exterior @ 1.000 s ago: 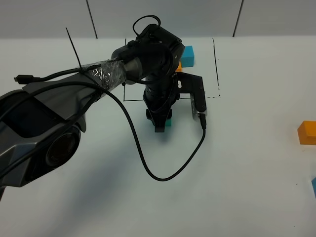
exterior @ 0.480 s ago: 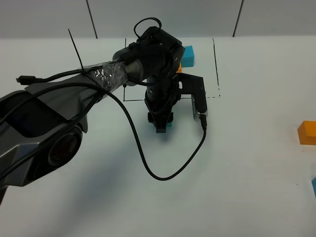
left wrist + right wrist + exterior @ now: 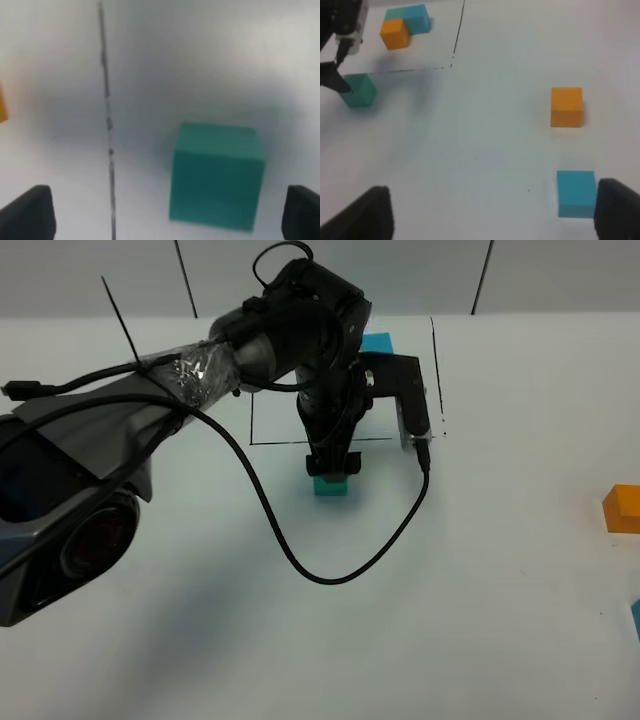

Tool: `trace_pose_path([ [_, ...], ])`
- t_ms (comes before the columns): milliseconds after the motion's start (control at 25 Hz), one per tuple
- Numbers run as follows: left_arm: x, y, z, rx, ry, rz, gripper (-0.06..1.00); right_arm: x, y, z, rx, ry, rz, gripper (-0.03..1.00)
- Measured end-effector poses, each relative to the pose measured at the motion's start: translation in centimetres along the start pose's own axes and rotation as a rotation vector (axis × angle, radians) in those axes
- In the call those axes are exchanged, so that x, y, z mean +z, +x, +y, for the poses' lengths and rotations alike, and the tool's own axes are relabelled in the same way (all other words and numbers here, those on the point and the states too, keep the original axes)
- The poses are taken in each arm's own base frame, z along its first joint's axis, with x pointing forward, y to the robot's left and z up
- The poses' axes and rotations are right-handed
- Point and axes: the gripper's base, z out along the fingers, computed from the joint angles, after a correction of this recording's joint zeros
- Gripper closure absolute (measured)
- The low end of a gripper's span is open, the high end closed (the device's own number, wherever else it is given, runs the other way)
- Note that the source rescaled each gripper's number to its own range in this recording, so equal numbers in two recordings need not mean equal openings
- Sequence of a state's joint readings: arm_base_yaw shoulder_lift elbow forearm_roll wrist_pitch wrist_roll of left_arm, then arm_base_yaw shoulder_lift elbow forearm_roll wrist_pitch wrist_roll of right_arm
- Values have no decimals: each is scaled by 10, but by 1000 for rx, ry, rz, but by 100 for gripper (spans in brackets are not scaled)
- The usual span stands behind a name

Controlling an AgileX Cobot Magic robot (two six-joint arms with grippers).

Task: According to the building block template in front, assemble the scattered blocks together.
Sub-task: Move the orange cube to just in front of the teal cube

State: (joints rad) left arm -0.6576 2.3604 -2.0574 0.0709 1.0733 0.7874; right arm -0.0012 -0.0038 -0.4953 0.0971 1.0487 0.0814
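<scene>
Left wrist view: the teal block (image 3: 216, 177) is stood beside the frame line (image 3: 106, 125), seemingly as the copy's base; left gripper (image 3: 167, 212) and right gripper (image 3: 489, 212) are spread wide, empty.

Template (image 3: 378, 343) mostly behind L arm (image 3: 200, 375); blue block (image 3: 636, 622) half off ext-view edge.

Black arm (image 3: 300, 330), shiny plastic wrap (image 3: 195, 375), looping black cable (image 3: 322, 582)
</scene>
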Motion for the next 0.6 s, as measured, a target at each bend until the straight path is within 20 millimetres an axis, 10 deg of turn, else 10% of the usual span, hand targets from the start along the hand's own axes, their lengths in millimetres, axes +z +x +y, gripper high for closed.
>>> trace_pose_path([
  [200,-42,32,22,-249,-13,-32,-5,0,0,0,0,0,0,32],
  [600,-97,179,72,-972,107,-137,-6,0,0,0,0,0,0,32],
])
